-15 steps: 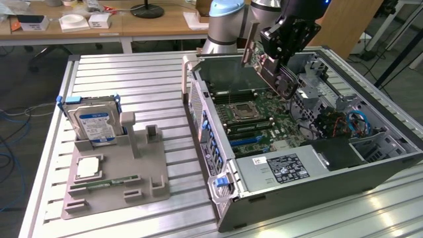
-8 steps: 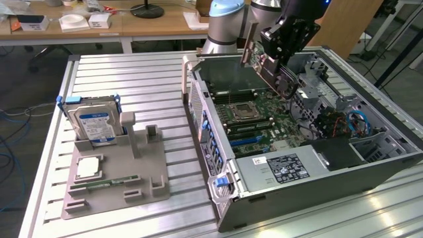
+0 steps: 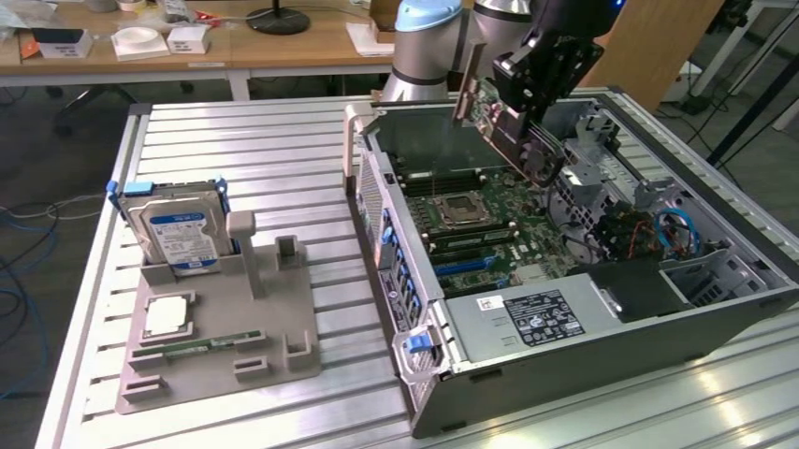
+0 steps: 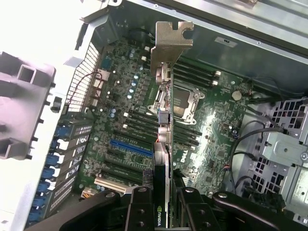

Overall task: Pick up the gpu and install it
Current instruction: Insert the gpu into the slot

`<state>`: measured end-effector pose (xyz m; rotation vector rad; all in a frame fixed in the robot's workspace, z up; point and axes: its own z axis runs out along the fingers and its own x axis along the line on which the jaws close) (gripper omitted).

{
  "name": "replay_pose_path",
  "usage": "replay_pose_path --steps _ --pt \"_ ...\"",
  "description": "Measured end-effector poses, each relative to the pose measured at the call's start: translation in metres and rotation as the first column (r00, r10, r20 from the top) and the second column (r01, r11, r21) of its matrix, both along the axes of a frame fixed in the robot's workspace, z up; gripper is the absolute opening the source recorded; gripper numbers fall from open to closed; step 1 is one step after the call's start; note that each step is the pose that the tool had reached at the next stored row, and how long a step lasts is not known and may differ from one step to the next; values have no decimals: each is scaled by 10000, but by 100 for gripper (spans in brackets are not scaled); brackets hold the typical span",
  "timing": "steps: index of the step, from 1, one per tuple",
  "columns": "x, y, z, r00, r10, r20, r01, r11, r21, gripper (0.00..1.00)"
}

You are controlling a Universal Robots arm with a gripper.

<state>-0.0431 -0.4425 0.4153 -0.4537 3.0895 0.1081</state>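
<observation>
Black fingers (image 4: 140, 211) are clamped on the gpu (image 4: 163, 144), one on each flat face. From my end it's edge-on, with its long axis running straight out from the grip to the metal bracket (image 4: 171, 41). It's hanging over the motherboard (image 4: 211, 125) inside the case (image 3: 600, 346), not seated in any slot.

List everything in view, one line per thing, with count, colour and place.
gpu: one, dark with metal bracket, held over the motherboard
computer case: one, grey, open, exterior view's right
motherboard: one, green, inside the case
hard drive: one, silver with blue-white label, upright in the holder
holder: one, grey, on the table, exterior view's left
table: one, silver, slatted
gripper: one, black, shut on the gpu
</observation>
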Motion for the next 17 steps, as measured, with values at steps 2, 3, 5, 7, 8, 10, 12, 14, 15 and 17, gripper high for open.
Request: replay_pose_path --steps 2,3,5,7,8,10,12,14,15,17 --pt "0 0 0 10000 63 0 -63 10000 1 26" --pt "0 0 0 10000 94 0 -94 10000 1 26" --pt "0 0 0 9999 159 0 -159 9999 1 26" --pt "0 0 0 9998 221 0 -221 9998 0 26" --pt "0 0 0 9997 253 0 -253 9997 0 26" --pt "0 0 0 9995 321 0 -321 9995 0 26" --pt "0 0 0 9993 386 0 -386 9993 0 26" --pt "0 0 0 9990 452 0 -452 9990 1 26" --pt "0 0 0 9988 486 0 -486 9988 1 26" --pt "0 0 0 9985 553 0 -553 9985 1 26"
